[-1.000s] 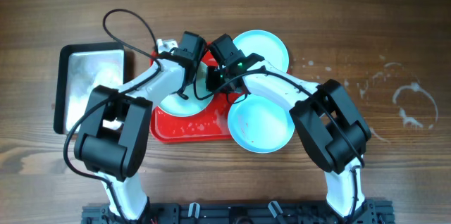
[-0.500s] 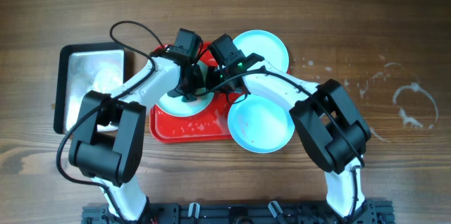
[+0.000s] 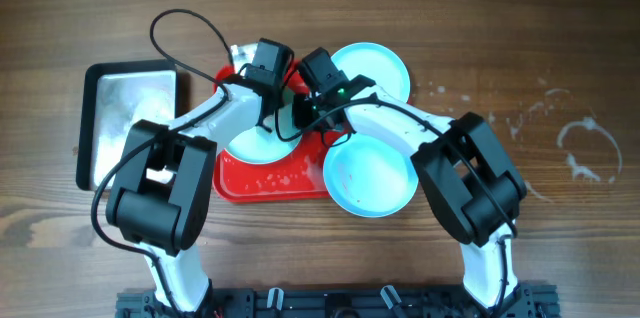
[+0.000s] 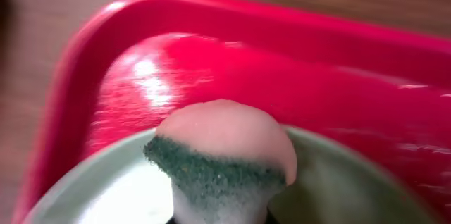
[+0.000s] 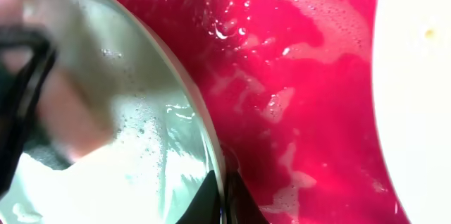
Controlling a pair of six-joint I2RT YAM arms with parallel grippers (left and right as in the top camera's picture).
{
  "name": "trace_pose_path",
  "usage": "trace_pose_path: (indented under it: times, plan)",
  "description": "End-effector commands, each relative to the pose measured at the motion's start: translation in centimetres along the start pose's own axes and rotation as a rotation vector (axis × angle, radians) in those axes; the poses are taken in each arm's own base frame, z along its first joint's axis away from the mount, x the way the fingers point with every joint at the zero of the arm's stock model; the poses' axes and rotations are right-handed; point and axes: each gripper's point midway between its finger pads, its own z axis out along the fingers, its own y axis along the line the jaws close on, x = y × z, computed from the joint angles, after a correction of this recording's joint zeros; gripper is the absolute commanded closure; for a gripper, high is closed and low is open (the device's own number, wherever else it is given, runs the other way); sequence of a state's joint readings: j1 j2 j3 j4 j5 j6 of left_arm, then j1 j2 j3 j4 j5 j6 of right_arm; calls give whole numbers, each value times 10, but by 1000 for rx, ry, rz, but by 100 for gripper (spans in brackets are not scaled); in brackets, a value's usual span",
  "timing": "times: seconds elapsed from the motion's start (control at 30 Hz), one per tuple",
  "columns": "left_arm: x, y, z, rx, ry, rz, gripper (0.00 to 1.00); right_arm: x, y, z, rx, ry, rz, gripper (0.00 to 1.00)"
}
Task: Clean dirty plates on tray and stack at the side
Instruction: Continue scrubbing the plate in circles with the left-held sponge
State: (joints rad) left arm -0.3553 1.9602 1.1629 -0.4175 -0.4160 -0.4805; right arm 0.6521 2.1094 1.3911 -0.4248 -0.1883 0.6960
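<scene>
Soft, even light falls from above in the overhead view: the wooden table (image 3: 560, 38) is sharp and evenly bright, shadows on it are faint and short, and the metal pan (image 3: 130, 108) shows a dull pale sheen. The left wrist view is soft throughout: the sponge (image 4: 222, 146) looks fuzzy, the red tray (image 4: 282, 69) carries a streaky white highlight at upper left, and the wood beyond blurs. In the right wrist view wet glare speckles the tray, the near plate (image 5: 141, 153) gleams and smears, and a second plate (image 5: 416, 76) washes out almost white.
</scene>
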Motion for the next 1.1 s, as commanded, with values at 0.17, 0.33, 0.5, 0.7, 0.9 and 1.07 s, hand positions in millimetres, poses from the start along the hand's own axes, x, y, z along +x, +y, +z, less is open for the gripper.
trace_pose_path:
  times: [0.17, 0.33, 0.5, 0.7, 0.9, 1.07]
  plan:
    - [91, 21, -1, -41, 375, -5, 96, 15, -7, 17, 30, 37, -4, 96]
    - [125, -19, -24, 203, 599, -39, 96, 16, -7, 17, 29, 41, -10, 96]
    - [134, -52, -44, 421, 698, -27, 96, 16, -6, 17, 26, 43, -13, 96]
    - [97, -65, -23, 442, 502, -33, 96, 16, -6, 17, 26, 44, -16, 96]
    - [43, -44, 5, 263, 211, -50, 96, 16, -6, 17, 25, 43, -17, 96]
    - [13, -7, 14, 39, 33, -56, 96, 16, -6, 17, 25, 43, -22, 96]
